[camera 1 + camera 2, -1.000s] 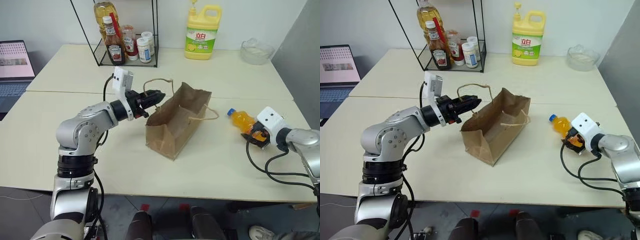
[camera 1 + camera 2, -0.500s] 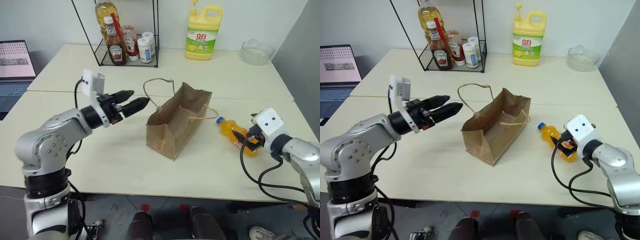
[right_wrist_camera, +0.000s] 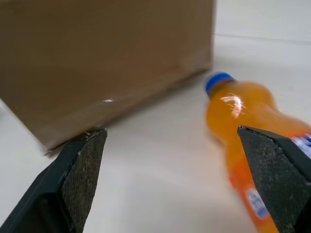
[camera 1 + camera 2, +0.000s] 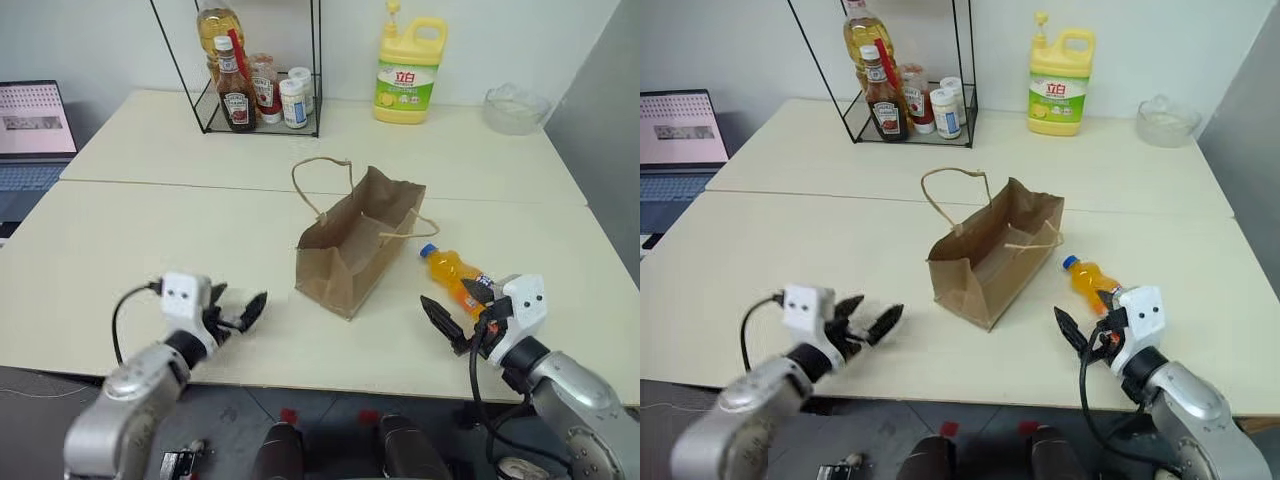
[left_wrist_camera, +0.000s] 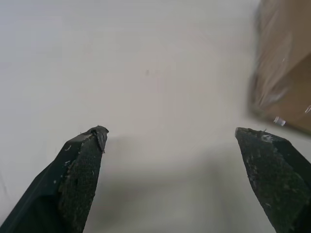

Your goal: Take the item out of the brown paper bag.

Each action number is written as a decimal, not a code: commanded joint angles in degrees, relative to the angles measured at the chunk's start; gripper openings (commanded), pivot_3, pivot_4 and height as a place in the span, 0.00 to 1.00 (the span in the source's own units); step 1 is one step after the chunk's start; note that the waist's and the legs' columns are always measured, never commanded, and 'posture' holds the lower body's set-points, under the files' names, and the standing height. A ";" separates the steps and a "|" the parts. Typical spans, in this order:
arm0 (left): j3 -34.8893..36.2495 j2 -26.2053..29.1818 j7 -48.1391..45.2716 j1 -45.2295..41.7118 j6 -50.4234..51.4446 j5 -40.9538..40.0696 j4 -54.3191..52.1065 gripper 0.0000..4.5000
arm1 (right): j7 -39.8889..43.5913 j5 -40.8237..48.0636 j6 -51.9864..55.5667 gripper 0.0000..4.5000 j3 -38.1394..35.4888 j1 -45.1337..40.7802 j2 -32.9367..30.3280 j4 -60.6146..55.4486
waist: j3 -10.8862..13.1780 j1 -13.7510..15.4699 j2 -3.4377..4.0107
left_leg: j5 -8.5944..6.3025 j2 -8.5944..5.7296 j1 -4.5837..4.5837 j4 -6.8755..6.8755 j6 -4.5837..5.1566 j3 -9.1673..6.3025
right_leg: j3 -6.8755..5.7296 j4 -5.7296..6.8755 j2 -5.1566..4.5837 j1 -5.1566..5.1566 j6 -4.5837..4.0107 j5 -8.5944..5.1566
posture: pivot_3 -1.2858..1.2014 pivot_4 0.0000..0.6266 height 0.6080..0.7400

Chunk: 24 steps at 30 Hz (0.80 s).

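Head views: the crumpled brown kraft paper bag [image 4: 355, 245] with 2 thin cord loop handles stands open in the middle of the cream table [image 4: 150, 230]. The small clear plastic bottle of orange drink [image 4: 452, 279], blue cap toward the bag, lies on its side on the table just to the right of the bag, outside it. Judged from this, the item is out and nothing of the task looks left. The left gripper [image 4: 238, 315] is near the table's front edge, well to the left of the bag, its jaws spread and empty. The right gripper [image 4: 1077, 334] is in front of the bottle, to the right of the bag, released.

Left wrist view: 2 black fingers [image 5: 80, 170] stand wide apart over bare table; the bag's corner is cut off and blurred.

Right wrist view: both fingers [image 3: 77, 170] are parted, with the bag's side and the bottle beyond them; its label is cut off and unreadable.
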 commanded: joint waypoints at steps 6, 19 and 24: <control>-9.02 -5.00 5.63 4.32 -9.34 11.42 -0.61 1.00 | -11.64 -3.48 0.22 1.00 1.04 6.13 7.46 -5.65 | -0.31 0.29 -0.02 | -0.01 0.02 0.01 -0.09 0.00 0.02 | 0.00 -0.18 0.02 0.04 0.01 0.00 | 0.52 0.24 1.00; -8.89 -8.96 7.73 8.21 -12.88 14.28 1.20 1.00 | -17.04 -9.69 -0.46 1.00 3.17 8.02 7.88 -4.84 | -0.45 -0.29 0.17 | -0.01 0.02 0.00 -0.18 0.02 0.12 | 0.08 -0.48 0.02 0.07 0.03 0.00 | 0.52 0.24 1.00; -8.47 -8.96 7.40 9.12 -15.45 15.61 3.49 1.00 | -16.88 -11.69 -4.31 1.00 3.76 8.03 8.38 -1.21 | -0.52 -0.73 0.27 | -0.02 0.03 0.01 -0.22 0.03 0.16 | 0.14 -0.67 0.02 0.12 0.08 0.03 | 0.52 0.24 1.00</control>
